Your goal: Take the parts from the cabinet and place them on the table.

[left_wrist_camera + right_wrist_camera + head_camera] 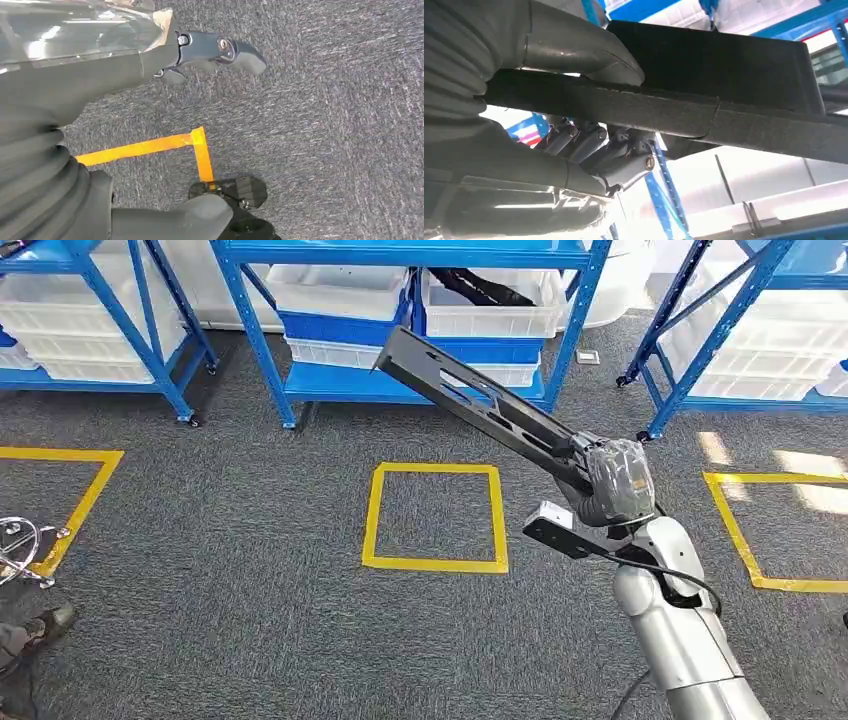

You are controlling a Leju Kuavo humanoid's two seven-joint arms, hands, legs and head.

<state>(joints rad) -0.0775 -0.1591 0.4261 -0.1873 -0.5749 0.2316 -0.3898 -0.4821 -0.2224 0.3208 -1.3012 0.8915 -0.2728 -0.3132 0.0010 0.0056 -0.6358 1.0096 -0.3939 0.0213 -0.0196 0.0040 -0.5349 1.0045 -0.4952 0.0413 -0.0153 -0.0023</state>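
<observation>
My right hand (610, 480) grips one end of a long black metal part (470, 400), which slants up and away toward the blue cabinet (400, 385). Up close in the right wrist view, the thumb and the dark fingers (619, 150) wrap the black part (724, 75) from both sides. A second black part (480, 285) lies in a white bin (490, 305) on the cabinet's shelf. In the left wrist view my left hand (210, 52) hangs over the grey carpet with its fingers apart and nothing in it.
Yellow tape squares (435, 515) mark the grey carpet, one straight ahead and others at both sides. More blue racks with white bins (90, 320) stand left and right. A chair base (20, 540) and a person's shoe (45, 625) sit at the left edge.
</observation>
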